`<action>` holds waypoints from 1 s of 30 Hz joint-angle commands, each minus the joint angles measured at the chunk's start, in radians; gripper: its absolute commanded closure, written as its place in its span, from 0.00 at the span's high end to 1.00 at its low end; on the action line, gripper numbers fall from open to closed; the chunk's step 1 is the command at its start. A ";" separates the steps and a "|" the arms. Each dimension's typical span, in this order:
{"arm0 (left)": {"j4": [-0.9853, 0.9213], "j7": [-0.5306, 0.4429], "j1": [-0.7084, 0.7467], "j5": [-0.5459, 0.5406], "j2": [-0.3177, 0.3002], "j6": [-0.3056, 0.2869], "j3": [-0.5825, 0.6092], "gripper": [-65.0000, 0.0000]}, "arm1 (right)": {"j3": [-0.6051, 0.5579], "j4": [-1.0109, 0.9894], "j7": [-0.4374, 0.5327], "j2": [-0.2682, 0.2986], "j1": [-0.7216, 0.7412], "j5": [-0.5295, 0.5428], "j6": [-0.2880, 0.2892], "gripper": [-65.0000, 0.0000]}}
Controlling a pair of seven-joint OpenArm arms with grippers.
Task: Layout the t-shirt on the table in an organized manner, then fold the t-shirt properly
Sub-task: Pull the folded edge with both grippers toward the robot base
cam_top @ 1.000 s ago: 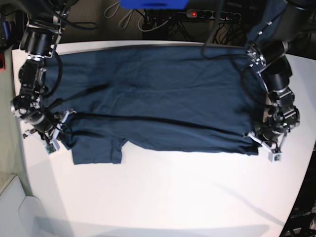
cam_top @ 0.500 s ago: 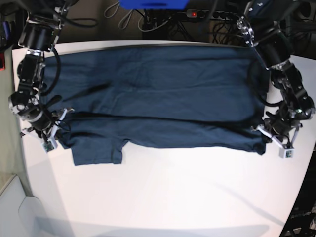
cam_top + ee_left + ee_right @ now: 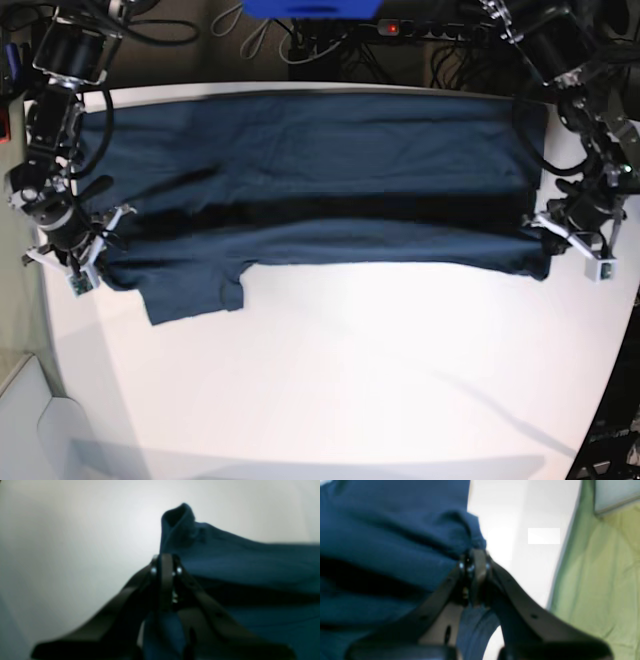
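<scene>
Black jaws of the left gripper (image 3: 163,562) are pinched together on a bunched corner of the navy t-shirt (image 3: 250,562); a small peak of cloth sticks up past the tips. Right gripper (image 3: 473,563) likewise closed tight on a fold of the same shirt (image 3: 382,537) at its edge (both wrist views blurry, tips just readable). In the base view the left gripper (image 3: 548,240) grips the shirt's end on that view's right, the right gripper (image 3: 98,250) grips the end on that view's left, near the sleeve that hangs toward the camera. T-shirt (image 3: 320,180) lies stretched sideways between them on the white table (image 3: 350,380), folded lengthwise with a dark crease line running across its middle, far edge along the table's back rim. No readable print, label or brand on the shirt. Green cloth (image 3: 600,580) shows beyond the table edge in the right wrist view. Power strip (image 3: 430,30) with a red light sits behind the table.
</scene>
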 commanded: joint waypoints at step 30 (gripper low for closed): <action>0.024 -0.015 0.172 -0.071 -0.042 0.002 -0.010 0.01 | 0.079 0.274 -0.022 -0.026 -0.318 0.006 -0.008 0.00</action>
